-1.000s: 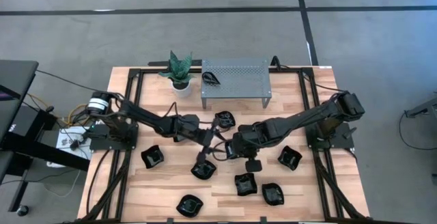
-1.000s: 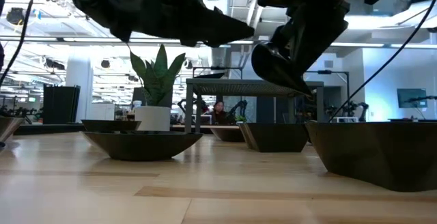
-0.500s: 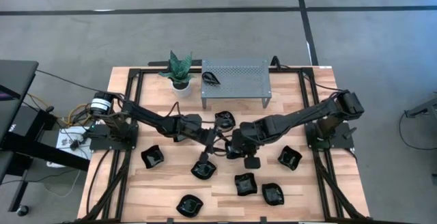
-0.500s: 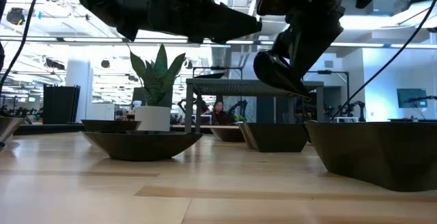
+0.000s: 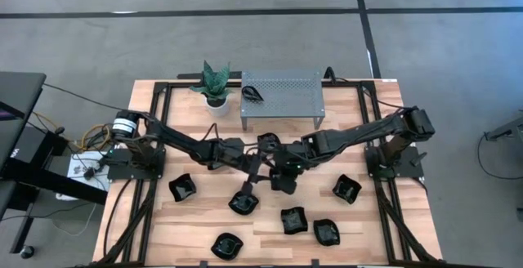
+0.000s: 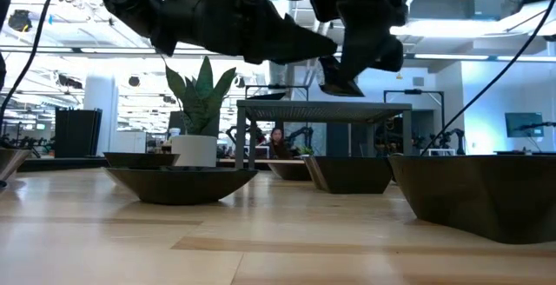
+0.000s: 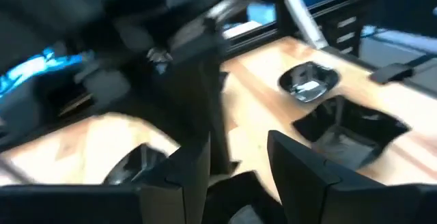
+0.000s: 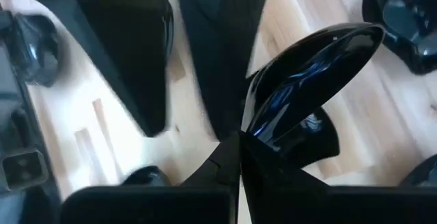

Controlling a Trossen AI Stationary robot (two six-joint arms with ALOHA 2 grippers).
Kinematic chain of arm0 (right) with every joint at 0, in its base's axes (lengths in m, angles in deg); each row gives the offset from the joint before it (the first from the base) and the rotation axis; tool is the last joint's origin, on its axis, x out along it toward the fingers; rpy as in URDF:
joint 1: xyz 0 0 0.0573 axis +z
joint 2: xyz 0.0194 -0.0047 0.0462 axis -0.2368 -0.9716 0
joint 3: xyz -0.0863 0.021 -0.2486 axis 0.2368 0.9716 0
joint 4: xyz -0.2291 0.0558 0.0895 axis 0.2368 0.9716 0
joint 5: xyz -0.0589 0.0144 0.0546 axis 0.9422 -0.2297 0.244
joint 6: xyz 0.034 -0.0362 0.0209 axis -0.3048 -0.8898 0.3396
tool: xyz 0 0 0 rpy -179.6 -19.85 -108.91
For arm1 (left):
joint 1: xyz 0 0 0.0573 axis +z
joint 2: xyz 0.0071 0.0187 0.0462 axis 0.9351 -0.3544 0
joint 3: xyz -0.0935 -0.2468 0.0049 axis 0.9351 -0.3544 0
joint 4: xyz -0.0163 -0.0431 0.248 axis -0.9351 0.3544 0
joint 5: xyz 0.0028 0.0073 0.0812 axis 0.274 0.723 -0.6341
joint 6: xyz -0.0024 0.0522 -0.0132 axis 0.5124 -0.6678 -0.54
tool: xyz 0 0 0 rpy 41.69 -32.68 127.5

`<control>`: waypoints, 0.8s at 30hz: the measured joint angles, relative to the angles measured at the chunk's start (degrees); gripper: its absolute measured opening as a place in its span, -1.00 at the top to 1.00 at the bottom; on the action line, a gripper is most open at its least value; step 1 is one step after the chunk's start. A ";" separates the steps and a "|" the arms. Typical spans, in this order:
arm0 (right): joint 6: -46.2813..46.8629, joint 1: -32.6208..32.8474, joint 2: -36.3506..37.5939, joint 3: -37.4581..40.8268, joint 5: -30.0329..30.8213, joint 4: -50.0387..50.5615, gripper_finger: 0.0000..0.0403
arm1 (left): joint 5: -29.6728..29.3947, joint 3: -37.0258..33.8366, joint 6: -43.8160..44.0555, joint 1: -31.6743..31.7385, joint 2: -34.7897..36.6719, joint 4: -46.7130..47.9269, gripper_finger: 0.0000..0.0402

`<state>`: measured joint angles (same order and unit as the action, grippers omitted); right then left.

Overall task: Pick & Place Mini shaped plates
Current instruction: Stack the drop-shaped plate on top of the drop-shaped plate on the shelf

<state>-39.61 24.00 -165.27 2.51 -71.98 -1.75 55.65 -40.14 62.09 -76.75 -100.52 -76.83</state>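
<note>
While both arms meet over the middle of the desk (image 5: 270, 225) in the high view, the right claw (image 5: 282, 172) sits beside the left claw (image 5: 255, 168), with black mini plates (image 5: 295, 219) scattered toward the near edge and one plate on the grey rack (image 5: 282, 92) at the far edge by the plant (image 5: 215, 82). Low view: the right claw (image 6: 343, 76) hangs high, pinching a dark plate (image 6: 340, 85). Left wrist: its fingers (image 7: 300, 173) stand partly open, nothing between them. Right wrist: the fingers are clamped tight on the rim of a glossy black plate (image 8: 311, 80), lifted clear of the wood.
</note>
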 joint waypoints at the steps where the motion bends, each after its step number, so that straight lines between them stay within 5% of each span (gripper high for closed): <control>1: 1.56 0.12 0.00 -0.17 -0.07 0.33 0.99 | -0.69 -0.02 0.00 0.00 0.24 -0.08 0.26; 11: 14.83 0.52 0.00 -1.96 -1.13 5.36 1.00 | -4.29 4.63 -5.45 -0.88 0.45 12.57 0.37; 14: 16.15 0.50 0.02 -2.73 -1.13 7.90 1.00 | -8.73 5.52 -10.55 -2.03 1.17 13.15 0.41; 24: 14.32 0.15 0.04 -3.71 -2.25 9.56 1.00 | -10.64 10.26 -17.60 -2.73 0.36 18.34 0.42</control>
<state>-25.29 24.16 -165.23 -1.21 -74.23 7.81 45.01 -29.88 44.49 -79.48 -100.16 -58.49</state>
